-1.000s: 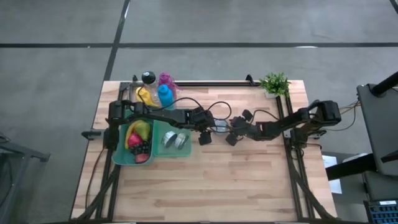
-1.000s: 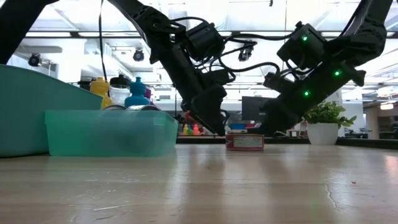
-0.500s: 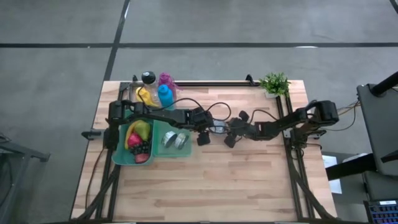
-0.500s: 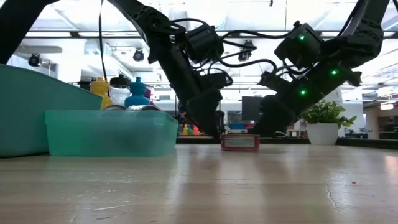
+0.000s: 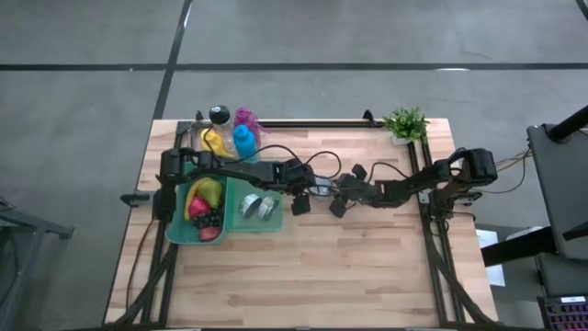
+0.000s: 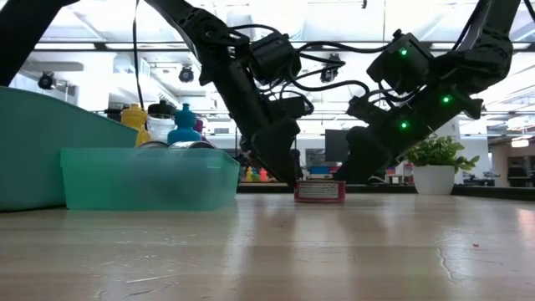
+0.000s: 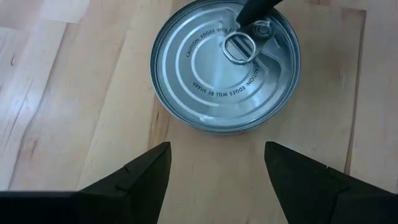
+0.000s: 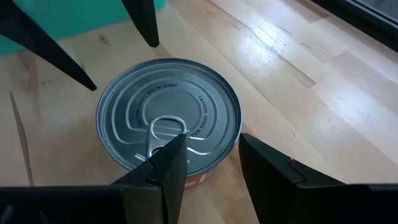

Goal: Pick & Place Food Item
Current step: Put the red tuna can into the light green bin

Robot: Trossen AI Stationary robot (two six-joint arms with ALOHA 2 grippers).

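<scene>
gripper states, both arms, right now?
Left gripper: open, holding nothing, facing the can.
Right gripper: partly closed, holding nothing, one finger over the can's lid.

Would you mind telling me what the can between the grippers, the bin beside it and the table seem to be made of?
Can: metal, by its shiny ringed lid with pull tab; the red band around its side is probably a paper label.
Bin: likely plastic, translucent teal with a matte look.
Table: wood, light jointed strips with visible grain, smooth and slightly glossy.
</scene>
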